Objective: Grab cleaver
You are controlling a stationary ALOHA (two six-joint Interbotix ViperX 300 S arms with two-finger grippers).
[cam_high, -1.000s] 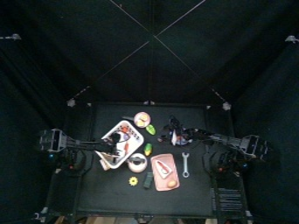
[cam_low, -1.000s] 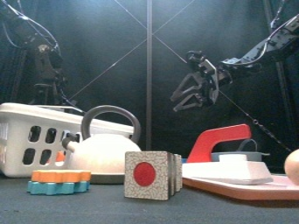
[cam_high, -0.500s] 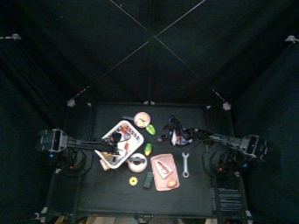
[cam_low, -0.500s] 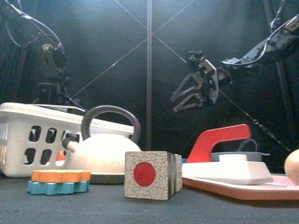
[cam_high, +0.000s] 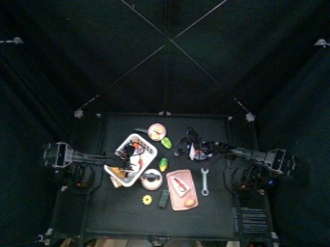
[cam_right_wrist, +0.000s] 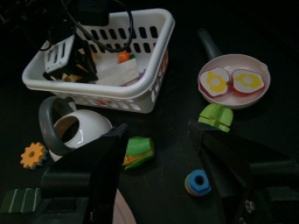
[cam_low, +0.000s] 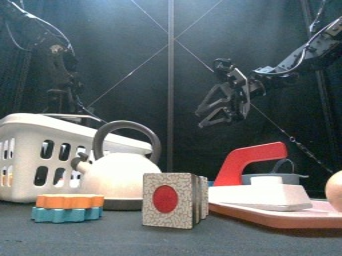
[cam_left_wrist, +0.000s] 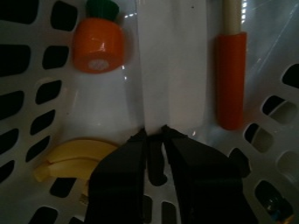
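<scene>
Change: white basket (cam_low: 47, 150) front end tilted up versus earlier frame.
Cleaver (cam_left_wrist: 176, 79): inside basket, white blade flat.
Left gripper (cam_left_wrist: 158, 140): at end of cleaver blade.
Right gripper (cam_right_wrist: 158, 144): released, raised at 3 o'clock.
Nearby: carrot (cam_left_wrist: 97, 42), banana (cam_left_wrist: 76, 157), red handle (cam_left_wrist: 230, 74).
Foreground: kettle (cam_low: 120, 170).

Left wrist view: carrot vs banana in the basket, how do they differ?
Colour: the carrot is orange with a green top, the banana is plain yellow.
Shape: the carrot is stubby and straight, the banana is curved.
Shared: both lie loose on the floor of the white basket, on the same side of the wide white slab that runs down its middle.
</scene>
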